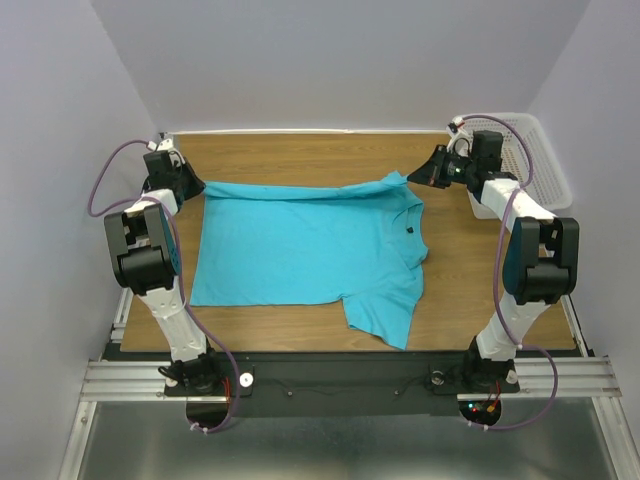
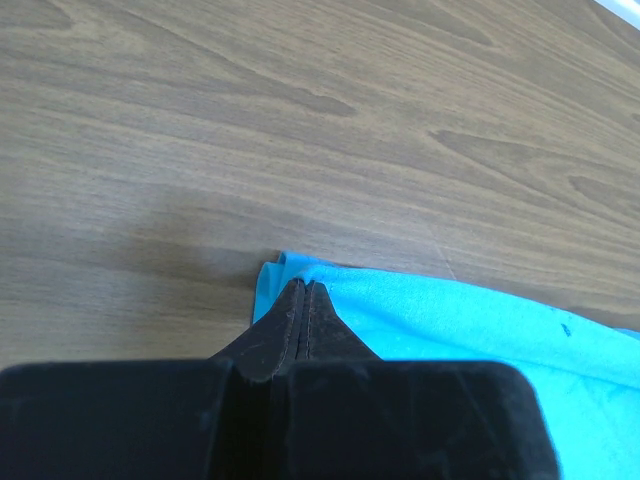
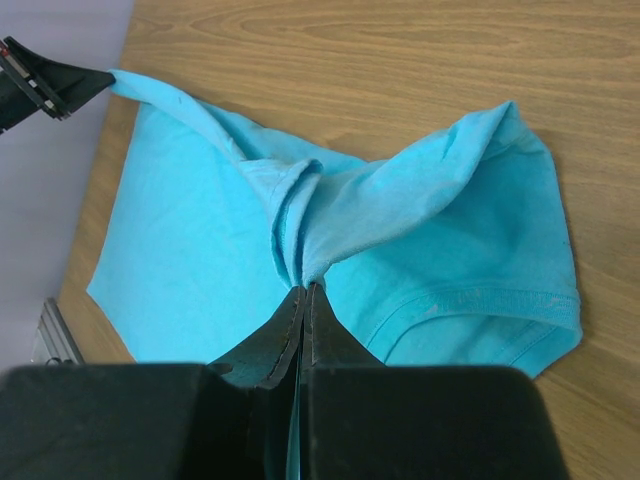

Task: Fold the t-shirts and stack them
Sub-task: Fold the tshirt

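The left gripper (image 2: 303, 290) fills the bottom of the view. Its black jaws are pressed together with only a thin seam between them, and their tips nip the curled corner of the turquoise t-shirt (image 2: 470, 335). The cloth spreads toward the lower right over the wood-grain tabletop (image 2: 300, 120). A small dark fleck shows on it near the right edge.

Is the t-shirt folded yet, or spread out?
Mostly spread: the t-shirt lies open on the table, near sleeve sticking out; only its far edge is pinched by the left gripper and right gripper.
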You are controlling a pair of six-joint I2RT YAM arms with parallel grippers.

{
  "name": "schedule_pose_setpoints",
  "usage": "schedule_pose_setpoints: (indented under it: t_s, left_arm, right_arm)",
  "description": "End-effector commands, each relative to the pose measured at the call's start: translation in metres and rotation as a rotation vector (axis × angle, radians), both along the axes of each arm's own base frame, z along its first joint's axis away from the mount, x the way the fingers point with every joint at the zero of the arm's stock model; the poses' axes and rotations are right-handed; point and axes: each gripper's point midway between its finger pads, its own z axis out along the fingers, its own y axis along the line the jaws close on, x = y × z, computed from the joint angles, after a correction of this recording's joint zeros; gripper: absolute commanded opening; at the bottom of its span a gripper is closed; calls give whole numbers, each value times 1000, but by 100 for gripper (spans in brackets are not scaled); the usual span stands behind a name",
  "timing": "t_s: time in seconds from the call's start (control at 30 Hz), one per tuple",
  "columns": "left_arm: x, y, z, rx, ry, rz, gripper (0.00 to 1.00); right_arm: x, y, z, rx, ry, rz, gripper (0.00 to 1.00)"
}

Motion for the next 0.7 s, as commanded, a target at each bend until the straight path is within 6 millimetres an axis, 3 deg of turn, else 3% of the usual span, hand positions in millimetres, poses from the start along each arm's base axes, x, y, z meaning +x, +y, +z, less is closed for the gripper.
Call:
schedule_pose_setpoints:
  t_s: [0.0, 0.67]
  left_arm:
    - [3, 6, 39, 44, -97, 4, 0]
    - [-5, 7, 29, 45, -73, 15, 0]
  right_arm:
    - [-3, -4, 2, -15, -35, 6, 0]
    - [-17, 1, -8, -1, -12, 44, 1]
